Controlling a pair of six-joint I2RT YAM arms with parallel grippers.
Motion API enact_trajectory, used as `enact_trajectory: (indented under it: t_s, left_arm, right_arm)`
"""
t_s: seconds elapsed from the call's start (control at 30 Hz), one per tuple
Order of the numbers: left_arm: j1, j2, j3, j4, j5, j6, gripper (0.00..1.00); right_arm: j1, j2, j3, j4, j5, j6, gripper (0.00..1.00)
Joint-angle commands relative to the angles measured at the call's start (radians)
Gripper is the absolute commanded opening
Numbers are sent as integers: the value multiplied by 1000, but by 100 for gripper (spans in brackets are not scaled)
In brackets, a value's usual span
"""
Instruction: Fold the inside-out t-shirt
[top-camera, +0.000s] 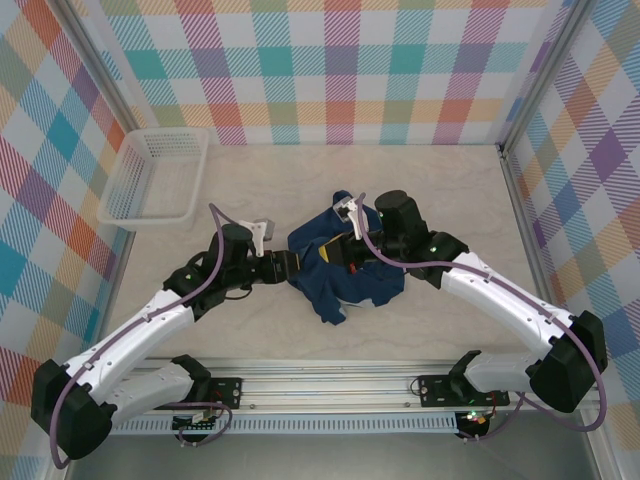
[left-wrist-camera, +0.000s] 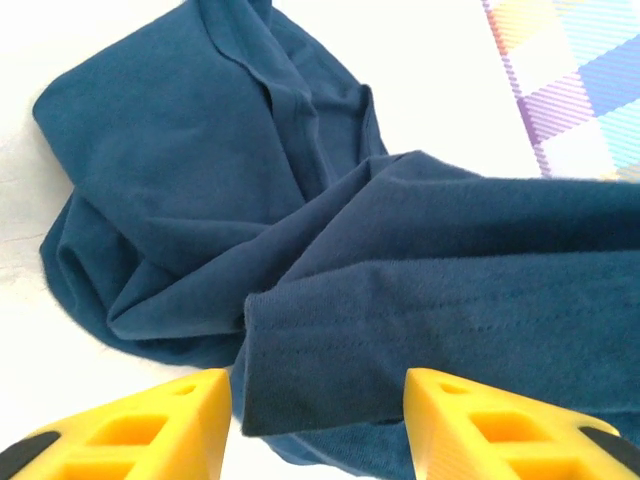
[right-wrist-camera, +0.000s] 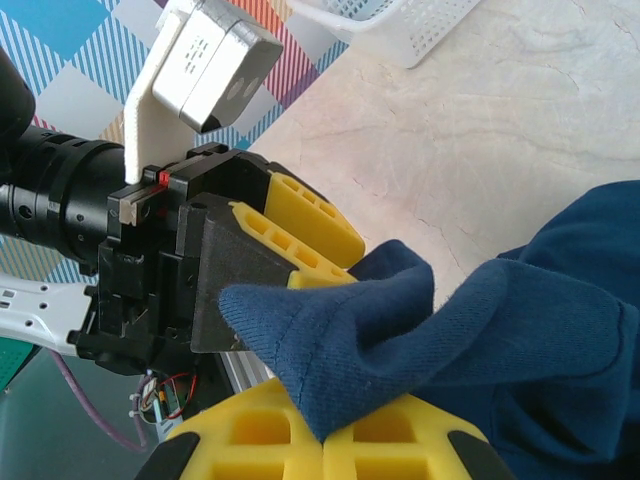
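— Where's the t-shirt (top-camera: 345, 268)?
— Crumpled mid-tabletop (top-camera: 420, 185), at 3 o'clock from the left pincer (left-wrist-camera: 318, 400), which gapes wide around its hem.
— And the right pincer (right-wrist-camera: 322, 440)?
— Clamped on a fold of the t-shirt.

No words, brands or numbers can be read. The camera module (right-wrist-camera: 215, 62) at eleven o'clock carries only illegible dots.

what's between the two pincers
A bunched fold of the navy t-shirt, clamped in the right pincer and reaching the open left pincer, seen in the right wrist view.
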Motion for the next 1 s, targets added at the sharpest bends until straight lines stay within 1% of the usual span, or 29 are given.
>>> enact_trajectory:
  t_s: [0.0,0.13,0.23,0.4,0.73,0.87,0.97]
  left_arm:
    - [28,-13,-49,102,46,-66,52]
    - [44,0,-70,154,94,-128,55]
    - [54,-2,-82,171,114,-156,53]
    - [61,-13,-88,177,132,-174,41]
    - [67,-18,-90,160,138,-170,20]
    - [69,-9,-89,151,133,-161,19]
    - [73,0,-88,159,145,-162,21]
  right_arm:
    - [-6,-27,8,29,-24,-1,0]
    - [-7,-28,7,33,-26,1,0]
    - [-6,-27,6,34,-26,1,0]
    - [-6,-29,6,33,-24,0,0]
    - [-6,-31,6,32,-17,0,0]
    - [-7,-34,6,33,-17,2,0]
    - [-6,-34,6,33,-17,1,0]
